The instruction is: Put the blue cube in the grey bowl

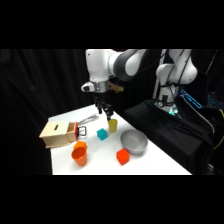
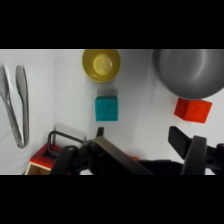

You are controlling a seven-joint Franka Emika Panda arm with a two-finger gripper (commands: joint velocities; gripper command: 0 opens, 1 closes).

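Tool (image 1: 105,113) of the white Franka arm (image 1: 107,62) hangs above the far part of the white bench (image 1: 160,160), over the small yellow cup (image 1: 112,125) and holding nothing. In the wrist view its two dark fingers (image 2: 182,142) rise from the bottom edge with a wide gap between them, so the tool (image 2: 137,137) stands open and clear of every object.

The blue cube (image 1: 102,134) sits on the bench just in front of the yellow cup; from the wrist it appears as a teal block (image 2: 106,108) directly below the cup (image 2: 101,64), near it but not touching. The grey bowl (image 1: 134,141) lies to the cube's right in the side view, apart from it; only part of its rim and wall (image 2: 192,75) shows at the top right of the wrist view. A red-orange cube (image 1: 123,156) rests just in front of the bowl, seen from the wrist (image 2: 193,110) just beside the bowl's edge.

An orange cup (image 1: 79,154) stands upright near the bench's front left. Behind it lies a light wooden box (image 1: 56,134), and metal tongs (image 1: 87,120) lie beyond the box; the wrist view shows the tongs (image 2: 16,102) along its left edge.
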